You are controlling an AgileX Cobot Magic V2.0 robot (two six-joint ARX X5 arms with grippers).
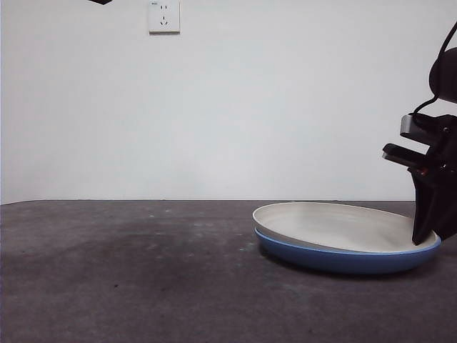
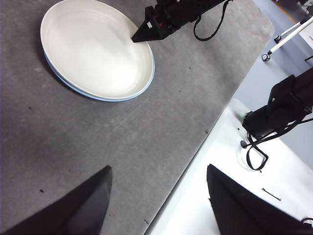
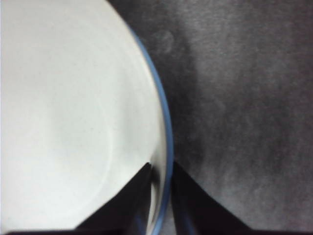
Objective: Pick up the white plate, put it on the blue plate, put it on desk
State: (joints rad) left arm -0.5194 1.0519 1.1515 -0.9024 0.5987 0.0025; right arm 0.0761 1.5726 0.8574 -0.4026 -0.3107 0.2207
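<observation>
The white plate (image 1: 335, 225) lies in the blue plate (image 1: 343, 259) on the desk (image 1: 143, 279), at the right. It sits slightly tilted, its left rim lifted off the blue one. My right gripper (image 1: 423, 239) comes down at the plates' right edge. In the right wrist view its jaws (image 3: 161, 169) close narrowly over the rim, one inside on the white plate (image 3: 63, 112), one outside by the blue rim (image 3: 167, 127). The left wrist view shows the same stack (image 2: 93, 49) and that gripper (image 2: 139, 36). My left gripper (image 2: 159, 167) is open and empty, high over the desk's edge.
A wall socket (image 1: 163, 16) is on the white wall behind. The left arm shows only as a black tip (image 1: 100, 1) at the top. In the left wrist view the desk edge (image 2: 195, 147) runs diagonally, with a black device and cables (image 2: 279, 107) beyond it.
</observation>
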